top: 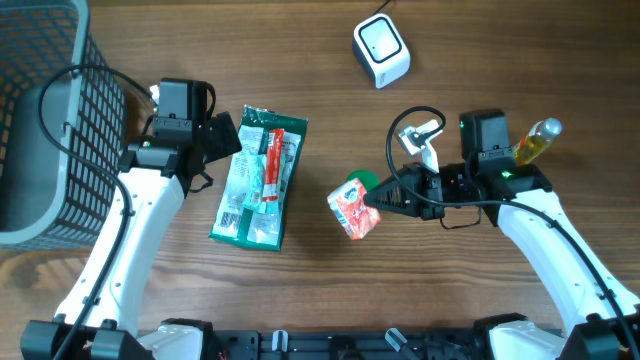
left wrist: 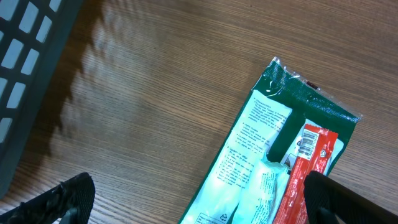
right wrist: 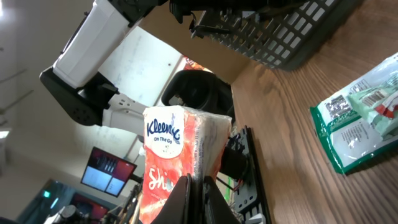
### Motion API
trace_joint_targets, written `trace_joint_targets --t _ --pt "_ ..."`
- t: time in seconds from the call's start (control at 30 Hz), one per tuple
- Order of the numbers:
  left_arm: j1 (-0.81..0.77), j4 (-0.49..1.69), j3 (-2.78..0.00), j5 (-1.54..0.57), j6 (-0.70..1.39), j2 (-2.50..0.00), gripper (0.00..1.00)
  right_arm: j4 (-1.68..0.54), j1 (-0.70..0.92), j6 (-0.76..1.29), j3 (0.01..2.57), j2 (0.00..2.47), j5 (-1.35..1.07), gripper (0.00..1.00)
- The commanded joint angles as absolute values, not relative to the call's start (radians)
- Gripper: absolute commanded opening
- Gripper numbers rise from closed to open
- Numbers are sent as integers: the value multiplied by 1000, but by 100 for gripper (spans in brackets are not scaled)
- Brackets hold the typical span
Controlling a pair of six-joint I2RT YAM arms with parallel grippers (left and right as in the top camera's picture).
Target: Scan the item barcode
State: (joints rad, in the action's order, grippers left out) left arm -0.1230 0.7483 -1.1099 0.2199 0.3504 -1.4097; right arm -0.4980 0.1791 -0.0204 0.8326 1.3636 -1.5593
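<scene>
Red and white wrapper up in the air: that's the tissue pack (top: pixel 354 210), and the right gripper (top: pixel 374 199) has it pinched by one edge, jaws pressed tight on the film. In the right wrist view it stands up out of the fingers (right wrist: pixel 179 199), logo side to the camera. It looks clear of the surface (top: pixel 480 40), around the middle, just right of the green packet (top: pixel 260 176).

The scanner (top: pixel 381 51), small and white, sits at the far edge, almost straight beyond the pack and well apart from it. So I judge the pick is done and we're in the carry-and-present step, with no scan yet.

On the left, the left gripper (top: pixel 222 134) hangs spread wide at the far left corner of the green packet, touching nothing that I can see. That packet lies flat with a red sachet (top: pixel 272 163) on top. The basket (top: pixel 40 120) waits at the far left, and a bottle (top: pixel 538 141) lies by the right arm.

What does the next move call for? I can't see a barcode on either visible face of the pack, so it's likely on a hidden side. The right arm needs to take the pack towards the far side and roll the wrist until the coded face squares up to the scanner's window. The thin edge grip could slip on that soft wrapper, so a slow turn seems wise.
</scene>
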Motion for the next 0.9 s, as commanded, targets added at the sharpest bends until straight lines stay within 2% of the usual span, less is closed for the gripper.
trace_joint_targets --t 0.0,0.87 --pt "-120 746 -1116 233 348 -1412 100 -506 187 -30 822 1350 -1621 4" --pt "-120 746 -1116 233 348 -1412 100 -506 189 -26 822 1350 -1587 4"
